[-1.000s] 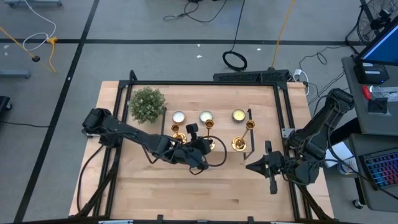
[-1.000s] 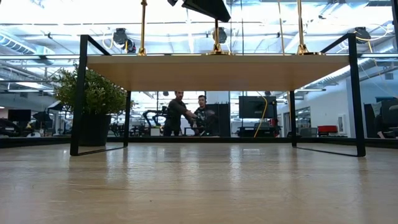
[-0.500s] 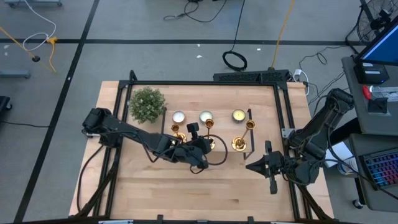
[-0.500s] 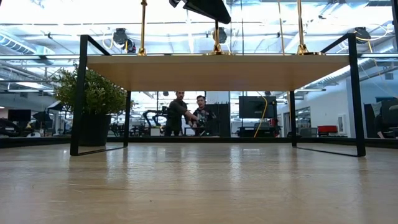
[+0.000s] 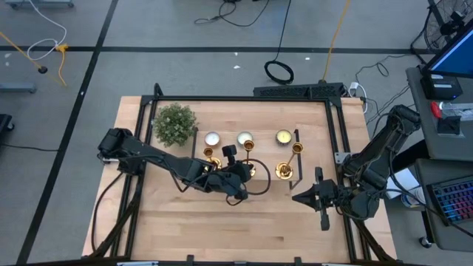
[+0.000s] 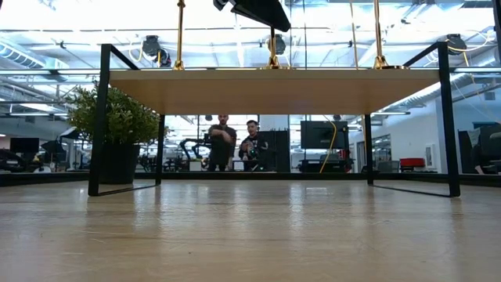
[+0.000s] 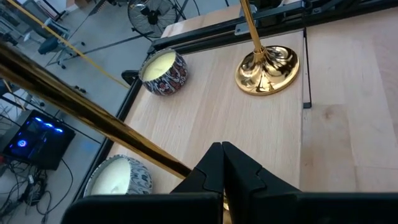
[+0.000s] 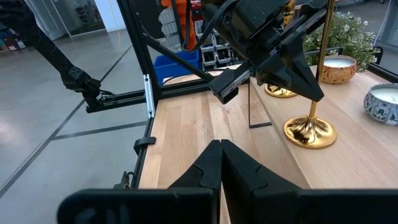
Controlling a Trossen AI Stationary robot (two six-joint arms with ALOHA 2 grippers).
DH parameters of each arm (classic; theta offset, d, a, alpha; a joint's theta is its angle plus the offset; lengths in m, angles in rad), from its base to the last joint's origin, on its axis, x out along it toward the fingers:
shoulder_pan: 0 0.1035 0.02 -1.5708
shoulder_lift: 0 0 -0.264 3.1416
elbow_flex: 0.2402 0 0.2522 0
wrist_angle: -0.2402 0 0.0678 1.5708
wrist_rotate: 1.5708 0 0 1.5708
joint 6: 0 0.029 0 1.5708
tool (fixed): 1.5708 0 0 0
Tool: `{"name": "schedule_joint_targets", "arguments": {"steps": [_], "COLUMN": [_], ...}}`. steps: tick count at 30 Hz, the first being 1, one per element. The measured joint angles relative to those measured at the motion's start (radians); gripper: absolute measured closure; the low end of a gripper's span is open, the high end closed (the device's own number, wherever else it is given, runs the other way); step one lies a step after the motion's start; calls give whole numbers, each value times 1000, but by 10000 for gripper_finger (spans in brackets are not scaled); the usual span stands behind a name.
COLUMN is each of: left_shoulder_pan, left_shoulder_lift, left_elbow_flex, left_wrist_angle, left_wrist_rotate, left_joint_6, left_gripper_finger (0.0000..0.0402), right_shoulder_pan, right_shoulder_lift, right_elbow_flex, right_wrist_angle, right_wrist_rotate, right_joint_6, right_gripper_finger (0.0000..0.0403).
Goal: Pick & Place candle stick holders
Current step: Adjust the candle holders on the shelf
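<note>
L gripper (image 5: pixel 251 171), dark two-finger, sits over mid-table, fingers pressed together, tips meeting in the left wrist view (image 7: pixel 222 163). A shiny brass candle stick holder stem (image 7: pixel 93 118) runs slantwise right by the tips, but can't tell if they actually clamp it. In the high view that middle brass candle stick holder (image 5: pixel 248 148) is just beyond the gripper, near the fingertips.

Other two: left brass candle stick holder (image 5: pixel 211 157), round flared base, is beside the L arm's wrist; right brass candle stick holder (image 5: pixel 285 168) stands apart toward the R side, upright, base flat on the raised wooden shelf. Same one shows w/ thin stem and flared base in the left wrist view (image 7: pixel 267 67).

Behind the holders: row of three round pale tealight candles (image 5: pixel 244 138) in patterned tins. Bushy green potted plant (image 5: pixel 175 124) at the far L corner of the table. Black metal frame (image 5: pixel 244 97) borders the table.

R gripper (image 5: pixel 303 198), dark, waits near the table's R edge, fingers closed w/ nothing between them, well apart from all holders.

Low view: wooden shelf on black legs (image 6: pixel 274 84), brass stems above it, two people (image 6: pixel 235 145) far back in the room.
</note>
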Motion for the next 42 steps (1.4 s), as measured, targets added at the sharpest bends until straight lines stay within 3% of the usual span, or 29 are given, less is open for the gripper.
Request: {"name": "schedule_joint_targets", "arguments": {"steps": [24,32,39,42], "left_shoulder_pan": [-25,-94,-173,-197], "left_shoulder_lift": [-11,-97,-183,-212], "left_elbow_flex": [-1,-1,-1,-1], "left_wrist_angle": [15,80,81,63], "left_wrist_rotate": [-9,21,-29,-33], "left_joint_6": [-12,-108,-193,-232], "left_gripper_finger": [401,401,401,402], "right_shoulder_pan": [0,-4,-76,-122], "right_shoulder_lift": [0,0,20,38], "right_elbow_flex": [0,0,0,0], "right_wrist_angle": [0,0,-35,-66], "right_wrist_rotate": [-19,-18,-23,-88], "right_joint_6": [4,4,34,65], "right_gripper_finger": [403,403,403,403]}}
